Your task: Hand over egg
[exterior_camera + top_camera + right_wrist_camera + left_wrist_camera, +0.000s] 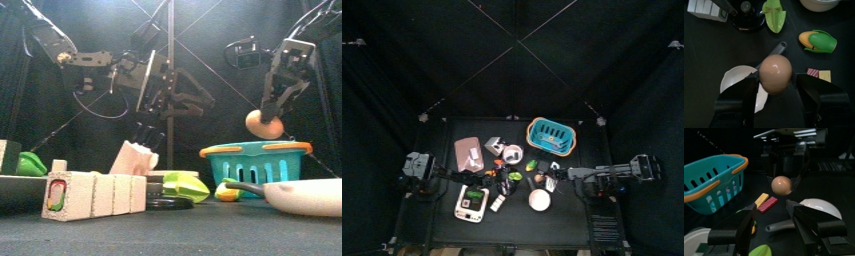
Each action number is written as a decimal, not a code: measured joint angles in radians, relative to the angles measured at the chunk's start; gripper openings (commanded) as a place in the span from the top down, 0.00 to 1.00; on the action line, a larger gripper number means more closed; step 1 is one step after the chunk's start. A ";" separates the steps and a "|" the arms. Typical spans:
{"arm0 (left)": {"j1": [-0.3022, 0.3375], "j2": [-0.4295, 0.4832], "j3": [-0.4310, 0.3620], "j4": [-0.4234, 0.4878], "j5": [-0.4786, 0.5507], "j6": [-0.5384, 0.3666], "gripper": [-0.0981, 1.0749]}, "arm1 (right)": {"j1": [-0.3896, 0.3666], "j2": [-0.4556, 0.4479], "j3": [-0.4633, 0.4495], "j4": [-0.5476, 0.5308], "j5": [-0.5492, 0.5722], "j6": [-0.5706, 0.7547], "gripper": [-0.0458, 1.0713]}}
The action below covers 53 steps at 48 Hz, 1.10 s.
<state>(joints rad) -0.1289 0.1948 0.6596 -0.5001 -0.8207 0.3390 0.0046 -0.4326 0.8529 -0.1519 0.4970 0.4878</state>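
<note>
Right hand gripping egg, teal basket behind

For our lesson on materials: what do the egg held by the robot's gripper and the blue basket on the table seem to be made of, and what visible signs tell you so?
The egg, clamped in the right gripper, looks smooth and glossy with bright highlights, likely plastic or wood; a real shell cannot be excluded. The basket looks like moulded plastic: slotted teal walls, slightly glossy, with an orange rim.
</note>
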 measured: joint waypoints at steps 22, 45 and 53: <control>-0.040 0.008 -0.021 -0.110 0.021 -0.568 0.17 | 0.041 0.049 -0.057 -0.242 0.072 0.002 0.32; 0.118 0.081 -0.044 0.255 0.023 -0.982 0.17 | 0.078 0.063 -0.058 -0.299 0.058 0.003 0.32; 0.121 0.101 -0.087 0.259 0.028 -0.982 0.17 | 0.084 0.081 -0.058 -0.301 0.055 0.005 0.32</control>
<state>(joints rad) -0.0077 0.2961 0.5722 -0.2408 -0.7931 -0.6427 0.0890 -0.3513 0.7946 -0.4525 0.5522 0.4924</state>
